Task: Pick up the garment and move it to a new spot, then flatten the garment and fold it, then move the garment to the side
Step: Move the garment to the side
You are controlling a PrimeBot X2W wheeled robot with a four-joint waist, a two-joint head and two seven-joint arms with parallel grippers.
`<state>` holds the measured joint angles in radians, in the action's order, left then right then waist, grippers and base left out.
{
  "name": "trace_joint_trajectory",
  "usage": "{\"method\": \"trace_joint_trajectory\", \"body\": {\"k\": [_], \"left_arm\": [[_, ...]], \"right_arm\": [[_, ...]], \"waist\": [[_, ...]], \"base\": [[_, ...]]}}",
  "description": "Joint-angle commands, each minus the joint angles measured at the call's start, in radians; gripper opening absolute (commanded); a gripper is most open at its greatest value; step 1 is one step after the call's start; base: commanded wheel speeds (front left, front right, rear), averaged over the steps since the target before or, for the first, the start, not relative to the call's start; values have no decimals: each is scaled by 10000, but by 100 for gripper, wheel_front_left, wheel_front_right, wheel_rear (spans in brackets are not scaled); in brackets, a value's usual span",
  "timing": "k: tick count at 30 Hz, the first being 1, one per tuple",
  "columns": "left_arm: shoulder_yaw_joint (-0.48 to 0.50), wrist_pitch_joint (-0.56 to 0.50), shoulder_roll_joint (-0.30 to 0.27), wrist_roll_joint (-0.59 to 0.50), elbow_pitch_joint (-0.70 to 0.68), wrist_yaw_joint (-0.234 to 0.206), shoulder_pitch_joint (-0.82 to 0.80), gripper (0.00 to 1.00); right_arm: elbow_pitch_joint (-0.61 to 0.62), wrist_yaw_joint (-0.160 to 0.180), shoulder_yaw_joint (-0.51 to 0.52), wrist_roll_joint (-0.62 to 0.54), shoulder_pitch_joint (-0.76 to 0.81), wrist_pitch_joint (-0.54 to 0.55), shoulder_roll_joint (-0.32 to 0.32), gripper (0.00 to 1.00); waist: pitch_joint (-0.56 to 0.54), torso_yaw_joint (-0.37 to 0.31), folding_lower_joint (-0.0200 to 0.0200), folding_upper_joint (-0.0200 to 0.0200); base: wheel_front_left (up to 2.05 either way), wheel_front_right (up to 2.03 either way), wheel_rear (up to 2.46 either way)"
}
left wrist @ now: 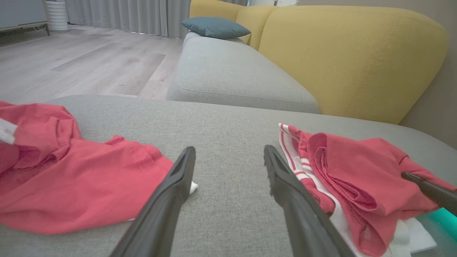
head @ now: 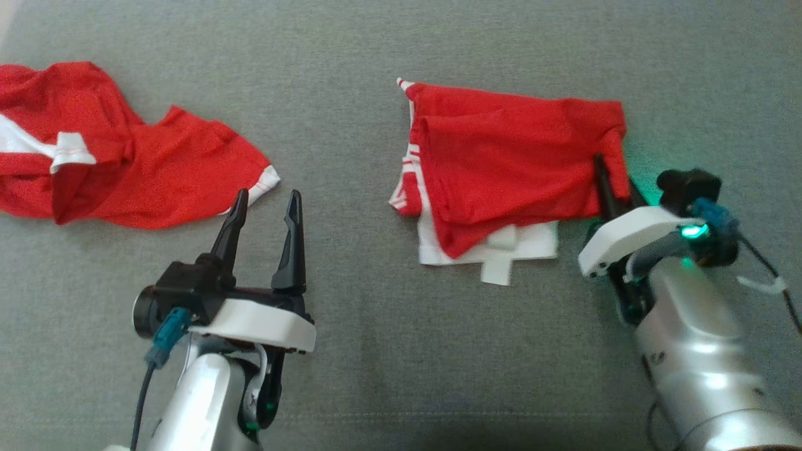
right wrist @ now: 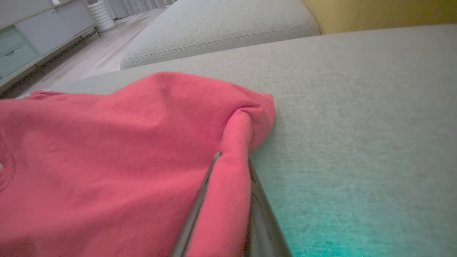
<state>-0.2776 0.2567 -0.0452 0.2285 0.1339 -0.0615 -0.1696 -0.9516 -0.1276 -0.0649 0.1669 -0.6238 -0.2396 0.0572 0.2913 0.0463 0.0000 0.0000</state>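
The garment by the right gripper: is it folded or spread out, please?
Folded: the garment lies in overlapping red layers, with white fabric showing beneath.

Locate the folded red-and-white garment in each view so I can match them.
Head view: the folded red-and-white garment lies right of centre on the grey cushion.
Left wrist view: lower right, white layers showing underneath.
Right wrist view: left and centre, seen up close.
Shared landmark: the right tool, pinching the garment's edge.

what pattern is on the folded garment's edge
Red and white stripes; the folded garment shows them best in the left wrist view.
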Motion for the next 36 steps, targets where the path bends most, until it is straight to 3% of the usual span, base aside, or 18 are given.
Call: {"method": "trace_joint_trajectory", "body": {"k": [1, 4, 12, 16, 33, 34, 35, 36], "left_arm": [[355, 51, -51, -103, -290, 7, -369, 100], [382, 51, -51, -122, -306, 22, -419, 100], [358, 51, -51, -135, -358, 101, -638, 100], [359, 51, -51, -139, -371, 141, -711, 100], [419, 51, -51, -131, -338, 126, -703, 100], [417, 51, -51, -123, -328, 123, -697, 100], [414, 51, -51, -113, -320, 120, -689, 100], [411, 51, -51, -102, -311, 118, -682, 100]], "right_arm": [[299, -31, 78, -315, -323, -160, 288, 0], [485, -31, 317, -735, -454, -186, 731, 0], [847, -31, 1347, -1678, -865, -210, 3206, 0], [727, -31, 2139, -2053, -1070, -211, 3998, 0], [922, -31, 3004, -2390, -1225, -217, 3916, 2], [926, -31, 2970, -2359, -1222, -217, 3881, 18], [946, -31, 2921, -2345, -1210, -217, 3851, 91], [977, -31, 2894, -2318, -1205, -218, 3821, 100]], "waist": [[46, -143, 0, 0], [105, -255, 0, 0], [437, -518, 0, 0], [548, -526, 0, 0], [647, -445, 0, 0], [631, -450, 0, 0], [613, -458, 0, 0], [589, -467, 0, 0]], "base": [[0, 0, 0], [0, 0, 0], [0, 0, 0], [0, 0, 0], [0, 0, 0], [0, 0, 0], [0, 0, 0], [0, 0, 0]]}}
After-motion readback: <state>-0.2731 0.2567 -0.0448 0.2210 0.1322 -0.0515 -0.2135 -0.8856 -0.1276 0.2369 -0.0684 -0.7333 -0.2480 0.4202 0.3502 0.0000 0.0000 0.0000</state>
